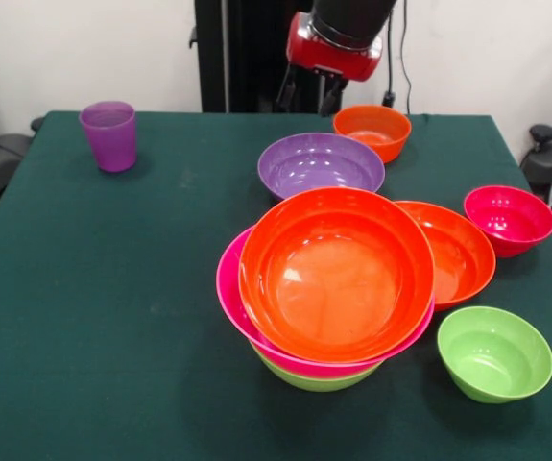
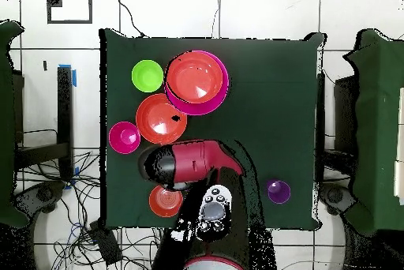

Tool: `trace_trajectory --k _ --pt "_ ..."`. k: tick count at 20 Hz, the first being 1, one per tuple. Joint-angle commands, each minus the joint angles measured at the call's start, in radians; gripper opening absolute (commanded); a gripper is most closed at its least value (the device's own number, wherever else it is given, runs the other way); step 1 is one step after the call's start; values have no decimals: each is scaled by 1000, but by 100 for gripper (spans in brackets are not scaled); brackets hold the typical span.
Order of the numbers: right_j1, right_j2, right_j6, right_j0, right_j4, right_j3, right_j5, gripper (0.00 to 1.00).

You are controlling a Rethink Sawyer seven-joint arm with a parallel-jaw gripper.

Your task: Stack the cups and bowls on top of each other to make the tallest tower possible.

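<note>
Nearest the camera in the front view: the tower [image 1: 328,288] – a lime green bowl [image 1: 316,378] at the bottom, a wide hot pink bowl [image 1: 232,298] nested in it, a big orange bowl [image 1: 333,274] on top, tilted a bit toward the camera. Just right of it on the green desk [image 1: 93,288] sits a small lime green bowl [image 1: 494,351], apart from the pile. Behind that, a second wide orange bowl [image 1: 458,252] is partly hidden by the tower's rim. A small red-pink bowl [image 1: 509,219] sits near the desk's right edge. A purple bowl [image 1: 321,165] sits behind the tower, and a small orange bowl [image 1: 372,131] further back – close to my arm. A purple cup [image 1: 108,135] stands upright alone at the far left, well apart from everything.

My fingers [image 1: 312,96] hang above the desk's far side, over the purple bowl's back rim, holding nothing I can see; they're wide open. From overhead my red arm [image 2: 193,160] covers the purple bowl.
</note>
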Motion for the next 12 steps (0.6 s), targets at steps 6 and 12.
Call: trace_trajectory --k 6,12 --pt "180 10 213 119 25 -178 8 100" --pt "297 -14 157 167 23 -465 257 100"
